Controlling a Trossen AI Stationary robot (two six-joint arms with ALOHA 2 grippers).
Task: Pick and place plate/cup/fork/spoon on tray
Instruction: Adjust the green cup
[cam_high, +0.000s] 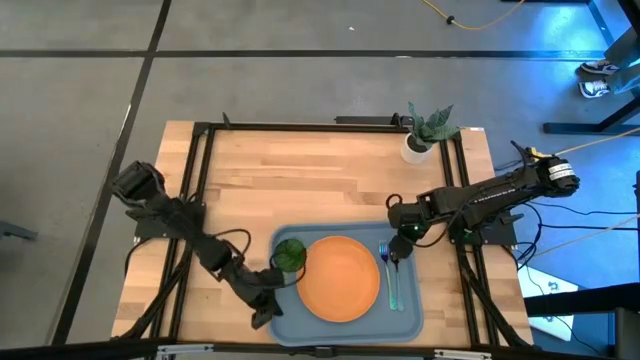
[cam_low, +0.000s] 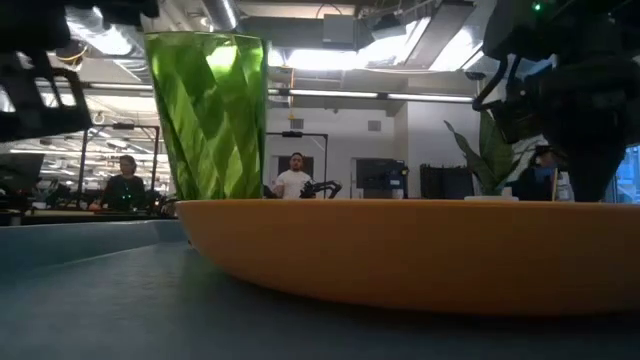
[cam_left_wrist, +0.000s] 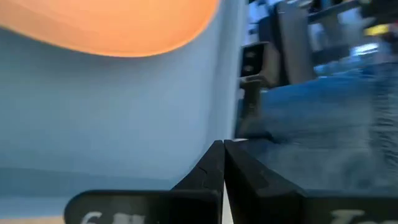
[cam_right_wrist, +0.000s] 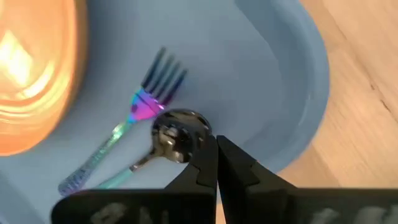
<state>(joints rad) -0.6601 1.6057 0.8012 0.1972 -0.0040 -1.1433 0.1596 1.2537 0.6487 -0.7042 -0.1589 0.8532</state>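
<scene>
Tray (cam_high: 285, 322): orange plate (cam_high: 338, 278), green cup (cam_high: 290, 254), fork (cam_right_wrist: 140, 109) and spoon (cam_right_wrist: 171, 137) are held inside (utensils side by side).
Right gripper (cam_right_wrist: 216, 146): closed, empty, poised over the spoon's bowl.
Left gripper (cam_left_wrist: 222, 152): closed, empty, at the tray's near-left corner.

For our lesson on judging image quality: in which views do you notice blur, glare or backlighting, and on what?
Low view: the cup glows, backlit by ceiling lights, while the plate rim looms close. Left wrist view: plate and tray are soft and out of focus. Right wrist view: glare streaks the plate; the fork and spoon are sharper.
</scene>
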